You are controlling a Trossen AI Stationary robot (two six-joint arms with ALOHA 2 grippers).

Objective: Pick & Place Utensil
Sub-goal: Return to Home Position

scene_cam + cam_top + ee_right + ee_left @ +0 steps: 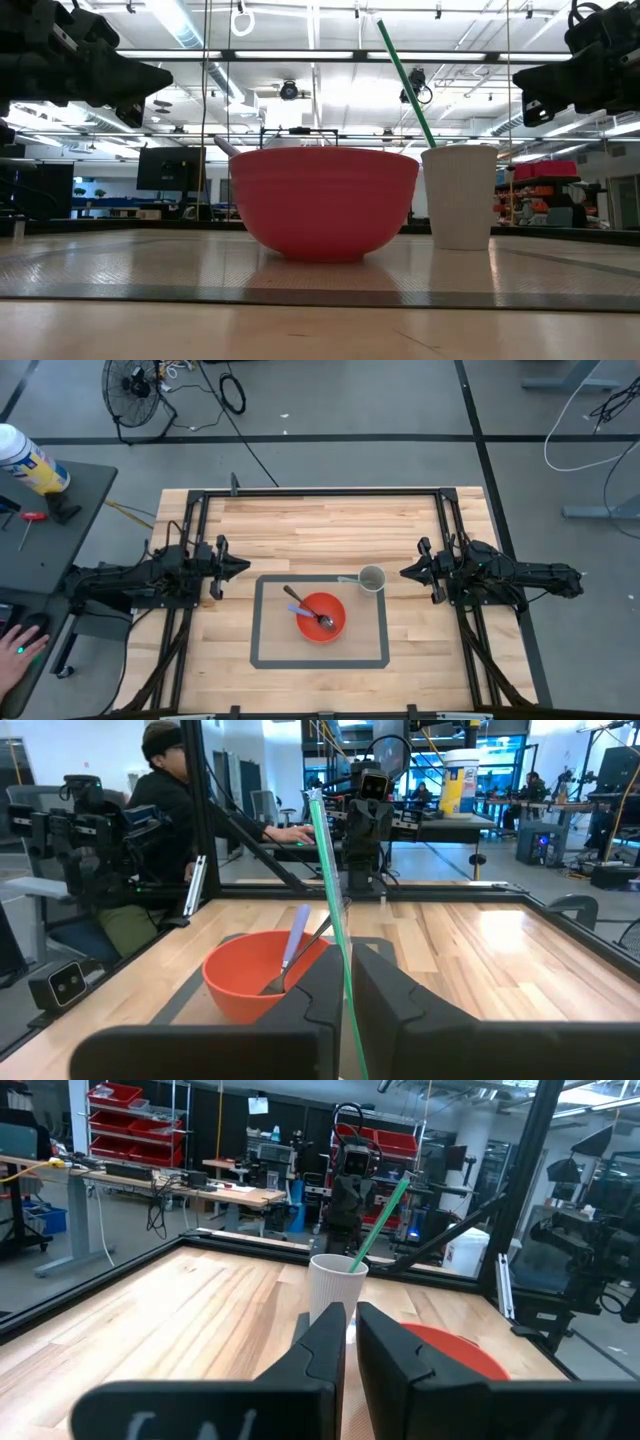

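Observation:
A red bowl (320,617) stands inside a grey tape rectangle (262,622) at mid-table. A lilac-handled utensil (296,936) and a thin metal one (318,936) sit in the bowl, their handles leaning on its rim. Beside the bowl, toward the far right, a white paper cup (371,579) holds a green straw (405,72). My left gripper (243,566) hovers left of the rectangle and is shut and empty. My right gripper (405,572) hovers just right of the cup, also shut and empty. Both point inward above the table (150,78) (522,85).
Black frame rails (320,493) border the wooden table. At the left stands a dark side table (45,530) with a white-and-yellow tub (25,460). A person's hand (20,650) rests near it, and the person (165,810) sits beyond the left edge. Bare wood lies toward the far edge.

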